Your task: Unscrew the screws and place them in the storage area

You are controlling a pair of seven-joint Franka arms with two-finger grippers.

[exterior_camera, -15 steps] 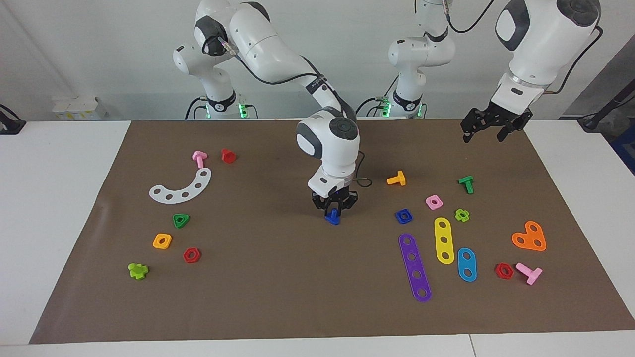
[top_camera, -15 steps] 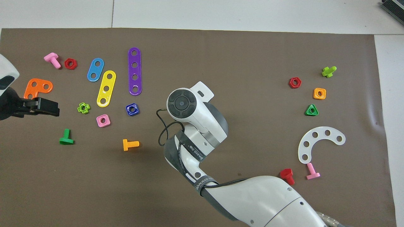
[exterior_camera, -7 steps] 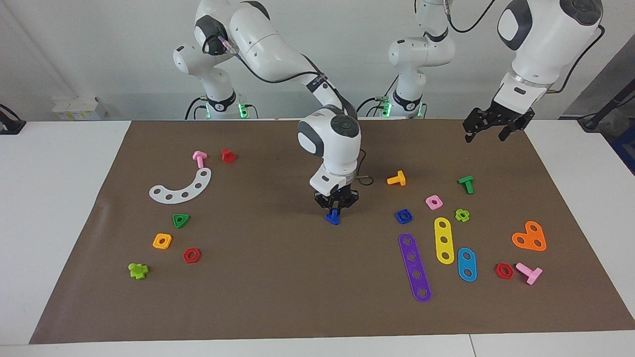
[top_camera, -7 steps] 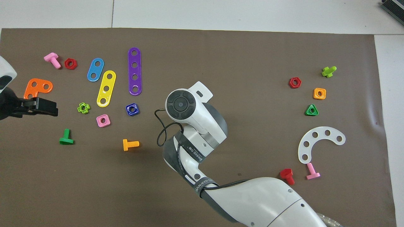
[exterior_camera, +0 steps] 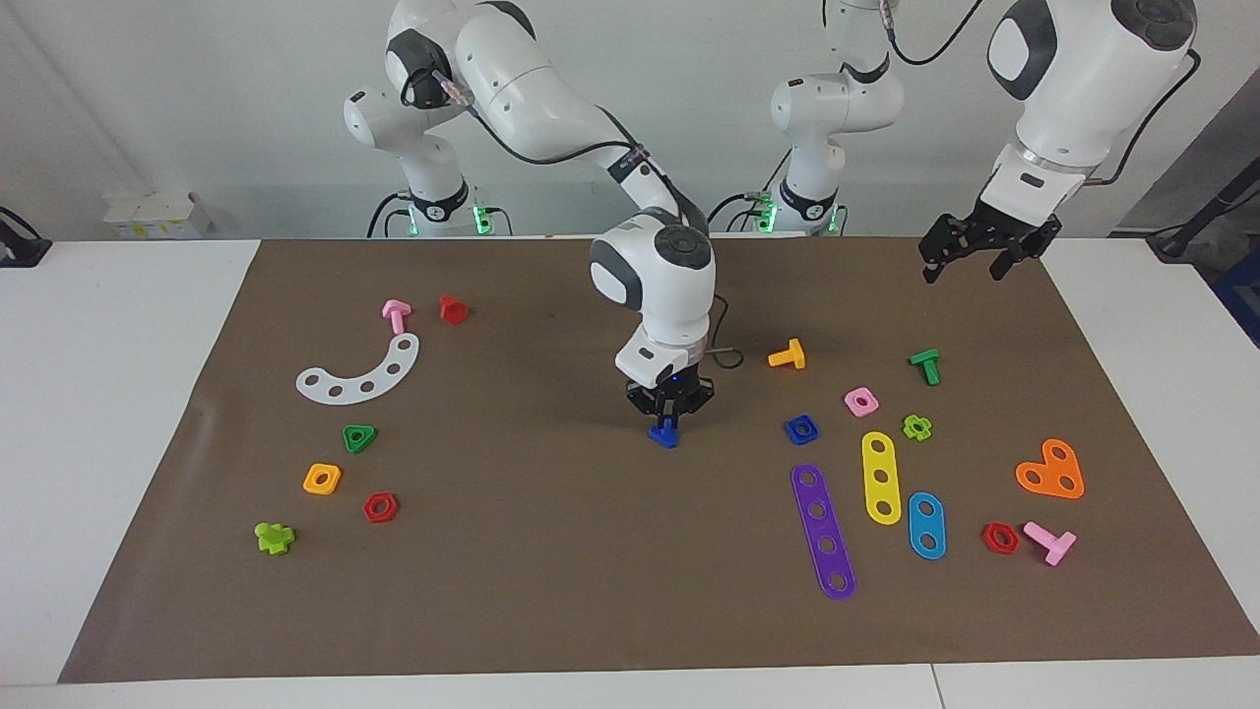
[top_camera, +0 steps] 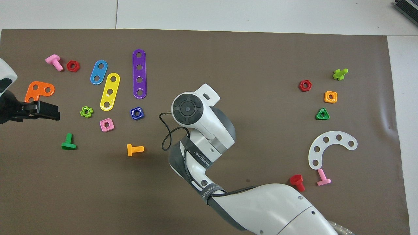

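The dark-blue bolt (exterior_camera: pixel 664 434) stands head-down on the brown mat (exterior_camera: pixel 551 571) near its middle. My right gripper (exterior_camera: pixel 668 414) points straight down over it, and its fingers are shut on the bolt's stem. In the overhead view the right wrist (top_camera: pixel 189 109) hides the bolt. The matching blue square nut (exterior_camera: pixel 801 429) lies loose on the mat toward the left arm's end and also shows in the overhead view (top_camera: pixel 137 113). My left gripper (exterior_camera: pixel 970 264) is open and empty. It hangs raised over the mat's side edge near the left arm's base.
Purple (exterior_camera: pixel 823 532), yellow (exterior_camera: pixel 881 478) and blue strips (exterior_camera: pixel 926 525), an orange plate (exterior_camera: pixel 1051 471), and pink, orange and green bolts lie toward the left arm's end. A white arc (exterior_camera: pixel 360 371) and several nuts and bolts lie toward the right arm's end.
My right gripper's fingers have drawn in onto the blue bolt's stem, and the wrist has shifted slightly. The left gripper has shifted sideways a little and now holds still.
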